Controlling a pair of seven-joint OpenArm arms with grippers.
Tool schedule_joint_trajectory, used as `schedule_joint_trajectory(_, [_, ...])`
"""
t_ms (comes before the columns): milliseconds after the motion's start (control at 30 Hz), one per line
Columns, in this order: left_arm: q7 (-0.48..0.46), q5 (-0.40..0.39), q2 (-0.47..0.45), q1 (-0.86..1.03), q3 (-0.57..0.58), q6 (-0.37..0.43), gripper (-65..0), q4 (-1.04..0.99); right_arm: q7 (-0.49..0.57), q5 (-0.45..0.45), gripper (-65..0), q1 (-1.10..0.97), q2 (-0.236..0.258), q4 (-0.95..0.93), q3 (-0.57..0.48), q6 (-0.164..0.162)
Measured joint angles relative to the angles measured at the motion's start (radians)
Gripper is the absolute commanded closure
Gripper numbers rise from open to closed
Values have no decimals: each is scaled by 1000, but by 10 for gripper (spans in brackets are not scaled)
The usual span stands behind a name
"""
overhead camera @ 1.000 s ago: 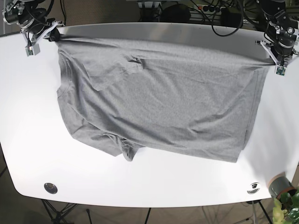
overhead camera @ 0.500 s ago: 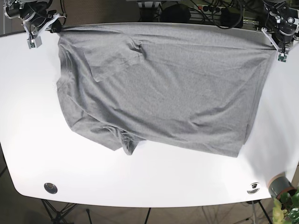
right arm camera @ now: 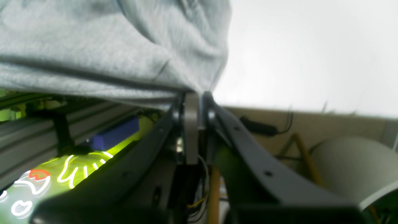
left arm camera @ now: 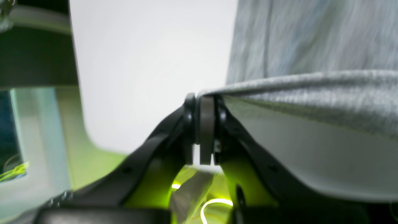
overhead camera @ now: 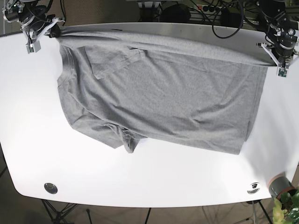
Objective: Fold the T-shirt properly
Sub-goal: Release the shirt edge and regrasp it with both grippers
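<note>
The grey cotton T-shirt (overhead camera: 159, 88) lay spread over the far half of the white desk (overhead camera: 28, 116), its far edge lifted and drawn taut between the two arms. The left gripper (overhead camera: 275, 58), by the desk's far corner on the base view's right, was clamped on one corner of the shirt; its wrist view showed the jaws pressed together with cloth (left arm camera: 298, 93) pinched between them. The right gripper (overhead camera: 49, 31), at the opposite far corner, was likewise closed on the other corner (right arm camera: 192, 84).

To my eye, the fold would go well only if both arms travelled together toward the near edge at equal height, keeping the held edge straight. The near left part was bunched (overhead camera: 126, 142), and a sleeve (overhead camera: 112, 58) lay folded inward, so a crooked fold seemed a risk.

A small grey pot (overhead camera: 279, 185) stood off the near corner, holding a green leafy plant.
</note>
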Motion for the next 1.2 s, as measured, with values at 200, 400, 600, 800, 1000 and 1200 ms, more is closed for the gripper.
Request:
schedule_joint_trajectory(200, [-1,-1,-43,-64,61,2,0,-77,4,0,-24,68,6,-3,0,0])
schedule_joint_trajectory(400, [7,2,-58,-144,86,2,0,-163,5,-31,-25,124,5,-4,0,0])
schedule_joint_trajectory(600, [4,-1,-108,-183,150,2,-56,-229,8,-109,-98,146,2,-4,0,0])
schedule_joint_trajectory(800, [6,6,-138,-181,233,4,-338,-240,9,-150,-518,159,-8,-5,7,-2])
schedule_joint_trajectory(1000, [14,11,-138,-206,234,4,-394,-240,7,-147,-588,157,-24,-4,7,-1])
schedule_joint_trajectory(1200, [-4,2,-147,-224,230,7,-389,-237,11,-140,-531,121,-35,-3,5,-1])
